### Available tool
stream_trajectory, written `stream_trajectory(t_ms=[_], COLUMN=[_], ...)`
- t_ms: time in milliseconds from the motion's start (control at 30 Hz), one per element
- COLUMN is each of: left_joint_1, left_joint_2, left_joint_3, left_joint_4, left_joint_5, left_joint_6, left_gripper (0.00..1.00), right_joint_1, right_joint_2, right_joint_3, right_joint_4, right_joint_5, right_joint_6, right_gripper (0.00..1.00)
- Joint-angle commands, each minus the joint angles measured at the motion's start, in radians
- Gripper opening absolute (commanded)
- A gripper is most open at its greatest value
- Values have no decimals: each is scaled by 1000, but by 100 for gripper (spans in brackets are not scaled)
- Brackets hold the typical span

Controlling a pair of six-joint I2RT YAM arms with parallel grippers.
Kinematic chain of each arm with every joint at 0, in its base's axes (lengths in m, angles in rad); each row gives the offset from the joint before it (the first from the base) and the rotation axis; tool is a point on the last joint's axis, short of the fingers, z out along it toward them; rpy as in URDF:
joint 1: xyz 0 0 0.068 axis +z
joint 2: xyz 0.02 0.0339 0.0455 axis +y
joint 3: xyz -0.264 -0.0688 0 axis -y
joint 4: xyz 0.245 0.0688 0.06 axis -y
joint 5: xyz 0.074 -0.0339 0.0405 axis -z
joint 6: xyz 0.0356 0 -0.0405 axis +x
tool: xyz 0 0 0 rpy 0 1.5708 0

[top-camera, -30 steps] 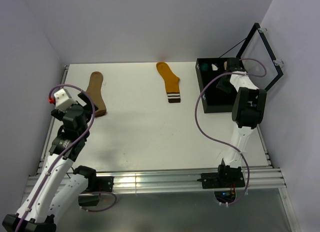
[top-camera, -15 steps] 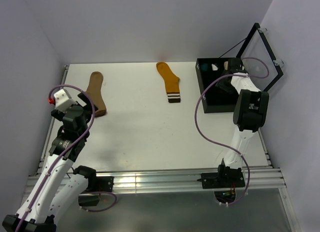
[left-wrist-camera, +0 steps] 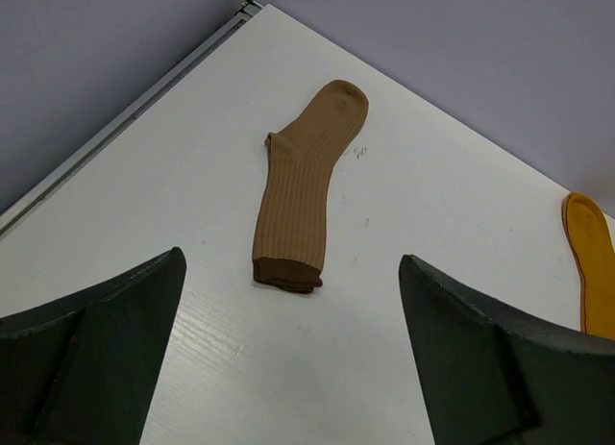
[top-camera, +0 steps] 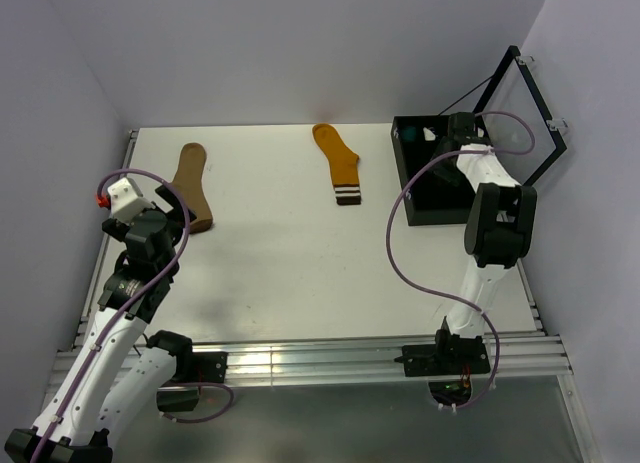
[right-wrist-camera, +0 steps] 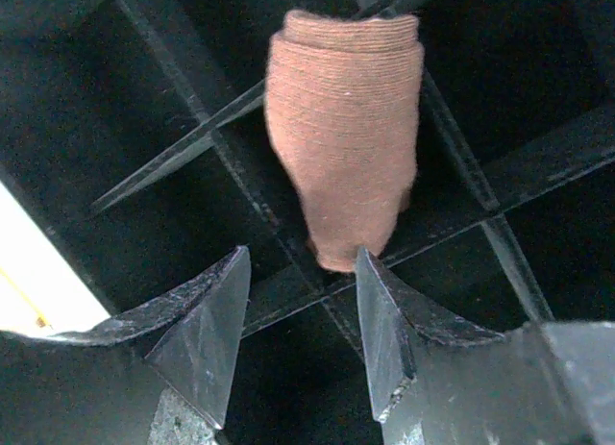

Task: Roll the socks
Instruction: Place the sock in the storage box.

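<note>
right fingers (right-wrist-camera: 382,315) spread; rolled sock (right-wrist-camera: 344,128) at tips | tan sock (left-wrist-camera: 300,195) flat

Sock (top-camera: 194,186) L on table (top-camera: 300,273), 2nd sock (top-camera: 340,166) ctr-back, box (top-camera: 426,215) back-R.

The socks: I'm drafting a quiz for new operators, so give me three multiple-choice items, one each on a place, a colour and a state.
1. Where on the table does the tan sock lie? A. left part B. middle C. right part
2. What colour is the striped-cuff sock? A. green B. red C. mustard
3. The left gripper is: A. shut on the tan sock B. open C. shut, empty
Answers: 1 A, it lies near the left edge; 2 C, its foot is mustard; 3 B, its jaws stand wide apart, empty.
</note>
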Motion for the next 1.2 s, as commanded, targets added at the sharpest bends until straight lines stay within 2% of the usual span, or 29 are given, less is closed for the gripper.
stream_trajectory(t_ms=[0,433,967,1067,1100,1167], left_joint_1=[2,2,2,2,2,2], left_joint_2=[-7,-4,-4,-4,-4,-4], left_joint_3=[1,-1,0,-1,0,-1], left_joint_4=[34,32,29,28,28,29], left_joint_5=[6,6,5,6,9,8], left_joint_6=[21,22,21,21,21,21], left_gripper=[99,99,99,99,99,99], right_joint_1=[0,-5,-40,-41,-43,-45], right_joint_2=[-44,27,168,176,174,173], right_joint_3=[31,137,269,253,245,229], right_joint_4=[-2,3,-11,-8,-8,-18], right_joint_5=[99,195,145,130,123,111], right_joint_6=[30,46,32,30,26,24], right_gripper=[56,57,58,54,48,42])
